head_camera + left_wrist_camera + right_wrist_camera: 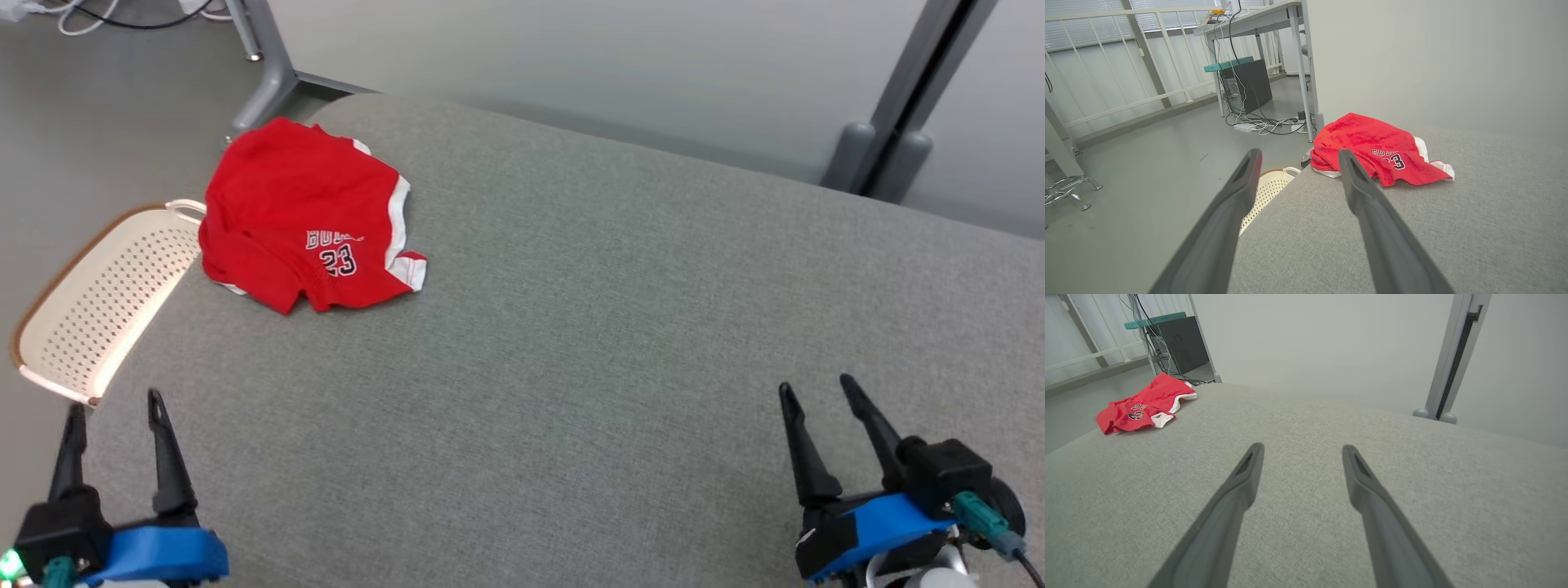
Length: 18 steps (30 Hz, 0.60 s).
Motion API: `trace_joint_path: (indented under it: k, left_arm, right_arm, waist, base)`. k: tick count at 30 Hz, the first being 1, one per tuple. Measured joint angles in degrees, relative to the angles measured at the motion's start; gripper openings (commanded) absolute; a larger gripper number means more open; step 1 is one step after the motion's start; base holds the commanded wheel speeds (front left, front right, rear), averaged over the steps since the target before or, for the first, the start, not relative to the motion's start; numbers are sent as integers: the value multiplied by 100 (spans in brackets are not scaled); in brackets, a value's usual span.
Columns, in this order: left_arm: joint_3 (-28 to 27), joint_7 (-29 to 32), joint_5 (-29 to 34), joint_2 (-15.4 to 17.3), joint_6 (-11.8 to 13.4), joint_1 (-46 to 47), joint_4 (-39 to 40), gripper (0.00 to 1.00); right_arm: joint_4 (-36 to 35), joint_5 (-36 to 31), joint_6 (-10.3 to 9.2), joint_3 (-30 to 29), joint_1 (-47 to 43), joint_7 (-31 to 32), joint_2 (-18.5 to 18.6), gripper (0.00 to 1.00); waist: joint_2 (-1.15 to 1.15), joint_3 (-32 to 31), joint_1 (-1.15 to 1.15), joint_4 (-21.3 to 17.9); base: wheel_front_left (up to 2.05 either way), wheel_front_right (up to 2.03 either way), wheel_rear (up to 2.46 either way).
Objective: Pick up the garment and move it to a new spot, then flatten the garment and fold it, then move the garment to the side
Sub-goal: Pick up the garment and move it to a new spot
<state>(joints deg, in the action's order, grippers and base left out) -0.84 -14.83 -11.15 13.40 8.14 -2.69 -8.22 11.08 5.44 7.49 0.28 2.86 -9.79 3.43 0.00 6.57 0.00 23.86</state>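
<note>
The garment (306, 216) is a red jersey with white trim and the number 23. It lies crumpled near the far left corner of the grey fabric surface (588, 327). The left wrist view has the garment (1376, 149) just beyond my fingers, and the right wrist view has the garment (1143, 406) far off to the left. My left gripper (114, 404) hangs open at the near left edge, nothing between its fingers. At the near right my right gripper (816, 385) is open and empty too, well away from the garment.
A cream perforated basket (98, 302) with a brown rim sits on the floor beside the surface's left edge. A grey desk leg (265, 69) and cables stand beyond the far left corner. A grey post (914, 106) stands at the far right against the pale wall.
</note>
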Motion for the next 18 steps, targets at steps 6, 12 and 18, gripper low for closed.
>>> trace_joint_path:
  k: [6, 12, 18]
  left_arm:
    - [-143, -9, -64, 336, -115, 982, -192, 100]
    - [-326, 170, -166, 766, -220, 2160, -581, 100]
    - [-421, 442, -203, 1300, -405, 3194, -1254, 100]
  right_arm:
    - [-402, -2, 0, -94, 318, 134, 294, 100]
    - [-892, 22, 0, -155, 660, 309, 600, 100]
    - [-1346, 92, 0, -264, 791, 399, 778, 100]
  waist:
    - [0, 490, 1, -413]
    - [1, 1185, 2, -979]
    - [1, 1861, 2, -1479]
  base:
    - [0, 0, 0]
    - [0, 0, 0]
    - [0, 0, 0]
